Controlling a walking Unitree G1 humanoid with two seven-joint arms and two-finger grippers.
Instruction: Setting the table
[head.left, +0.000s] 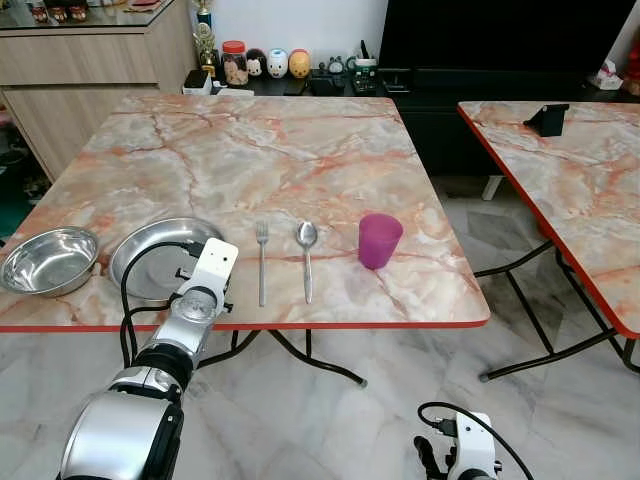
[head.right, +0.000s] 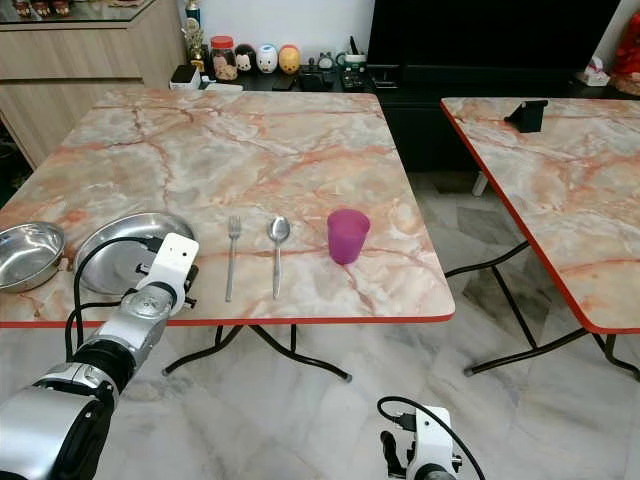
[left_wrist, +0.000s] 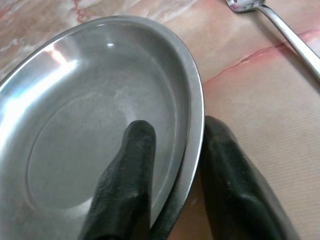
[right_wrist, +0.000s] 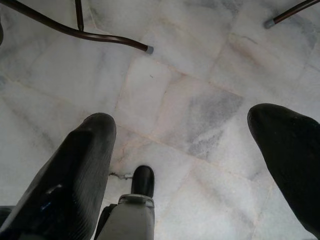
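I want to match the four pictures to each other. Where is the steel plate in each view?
Left eye view: steel plate lies near the table's front edge, between the steel bowl and the fork.
Right eye view: same place.
Left wrist view: the plate's rim sits between the left claw fingers.
Right wrist view: not in it.
Shared landmark: the fork.

The plate (left_wrist: 100, 100) was brushed, shiny steel; the bowl (head.left: 50, 260), fork (head.left: 262, 262) and spoon (head.left: 306, 255) polished metal; the cup (head.left: 380, 240) translucent purple plastic; the surface (head.left: 300, 150) glossy marble-patterned.
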